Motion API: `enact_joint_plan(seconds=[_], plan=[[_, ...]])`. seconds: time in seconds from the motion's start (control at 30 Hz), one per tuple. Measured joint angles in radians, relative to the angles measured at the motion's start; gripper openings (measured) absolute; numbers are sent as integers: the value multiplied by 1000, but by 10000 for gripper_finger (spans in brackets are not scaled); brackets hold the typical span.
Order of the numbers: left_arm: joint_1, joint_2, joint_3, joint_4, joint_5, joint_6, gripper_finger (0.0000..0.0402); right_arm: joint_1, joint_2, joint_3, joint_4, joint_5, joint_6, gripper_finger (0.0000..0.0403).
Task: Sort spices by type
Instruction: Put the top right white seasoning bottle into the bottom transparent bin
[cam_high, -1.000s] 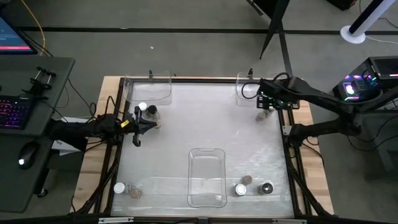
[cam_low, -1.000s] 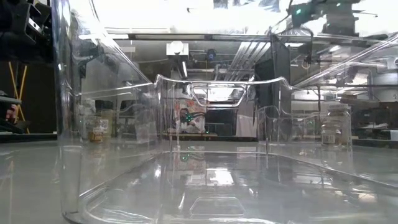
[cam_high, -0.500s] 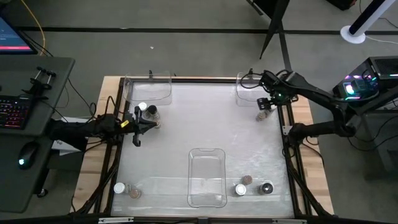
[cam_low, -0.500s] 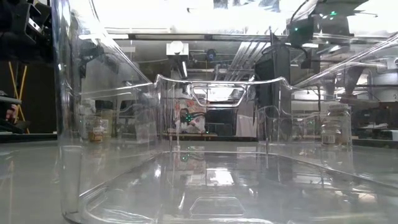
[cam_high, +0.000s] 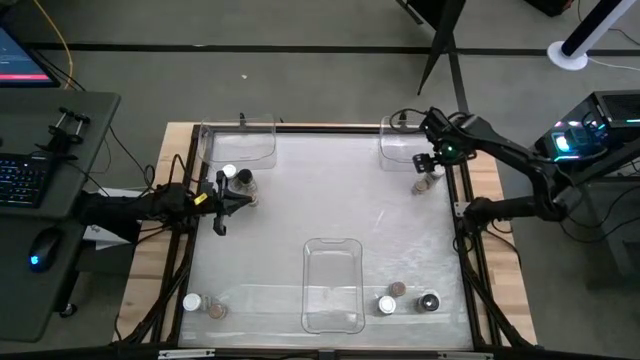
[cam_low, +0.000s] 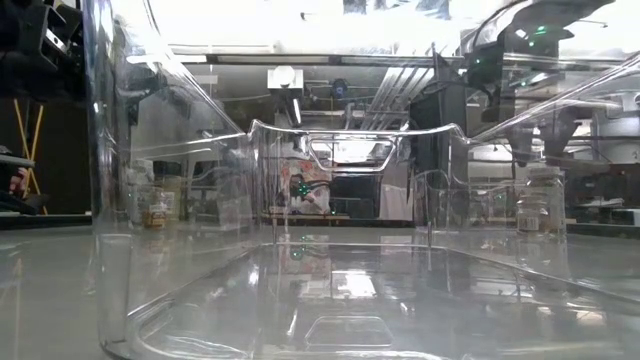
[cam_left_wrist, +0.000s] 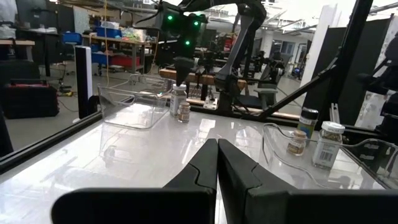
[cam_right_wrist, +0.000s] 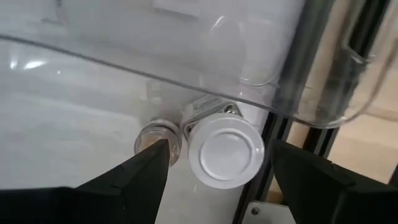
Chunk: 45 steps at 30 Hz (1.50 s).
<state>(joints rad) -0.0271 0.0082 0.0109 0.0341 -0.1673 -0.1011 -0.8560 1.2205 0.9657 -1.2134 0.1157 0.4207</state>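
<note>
Over at the far right corner, the right gripper (cam_high: 428, 166) hangs above two spice jars, its fingers (cam_right_wrist: 146, 165) spread wide and holding nothing. Straight below it sits a white-capped jar (cam_right_wrist: 224, 155), touching a smaller clear-lidded jar (cam_right_wrist: 155, 137) at its side, both on the tabletop (cam_high: 330, 200) just beside the far right tray (cam_high: 397, 143) and hard against the table's right rail. From above the pair reads as one small cluster (cam_high: 424, 184).

Across on the left, the left gripper (cam_high: 235, 197) is held well above the tabletop with its fingers (cam_left_wrist: 205, 168) pressed together, empty. Just on its far side stands a small group of jars (cam_high: 236, 180), a white cap (cam_high: 229, 172) showing among them, near the far left tray (cam_high: 240, 145). Its wrist camera looks clean across the table and catches the two right-hand jars (cam_left_wrist: 180, 107) beside their tray, with the other arm's green lights above.

Down at the near edge, the centre tray (cam_high: 333, 285) sits alone, filling the low view with clear walls (cam_low: 110, 200). To its left, a white-capped jar (cam_high: 191, 301) and a tan-capped one (cam_high: 215, 310) stand close together. To its right, three more: white cap (cam_high: 387, 305), tan cap (cam_high: 398, 290), and a dark cap (cam_high: 428, 302) farthest right.
</note>
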Motion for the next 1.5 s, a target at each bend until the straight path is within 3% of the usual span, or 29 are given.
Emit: enact_joint_plan(seconds=[0.43,0.77,1.5], plan=[[0,0,0,0,0,0,0,-15,139,1,-1,-70,-85,275],[0,0,0,0,0,0,0,8,142,1,-31,-89,-171,275],[0,0,0,0,0,0,0,18,142,1,-20,-40,-133,275]])
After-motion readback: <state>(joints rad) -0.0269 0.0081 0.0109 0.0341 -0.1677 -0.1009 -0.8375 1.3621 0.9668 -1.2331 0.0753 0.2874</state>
